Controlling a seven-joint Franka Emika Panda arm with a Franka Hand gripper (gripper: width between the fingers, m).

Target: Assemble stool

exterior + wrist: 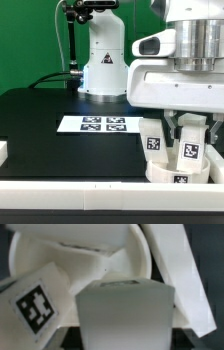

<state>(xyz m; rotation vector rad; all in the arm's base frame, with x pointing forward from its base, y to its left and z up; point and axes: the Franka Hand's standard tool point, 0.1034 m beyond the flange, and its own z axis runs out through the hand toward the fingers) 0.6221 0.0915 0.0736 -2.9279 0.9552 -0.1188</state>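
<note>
In the exterior view my gripper hangs at the right, shut on a white stool leg whose tag faces the camera. That leg stands upright on the round white seat. A second tagged leg stands on the seat just to its left. In the wrist view the held leg fills the middle between my gripper jaws, whose dark fingers show at its sides. The tagged leg lies beside it over the seat. Another long white piece slants past on the other side.
The marker board lies flat on the black table towards the middle. A long white rail runs along the front edge, and a white block sits at the exterior view's left. The arm's white base stands at the back.
</note>
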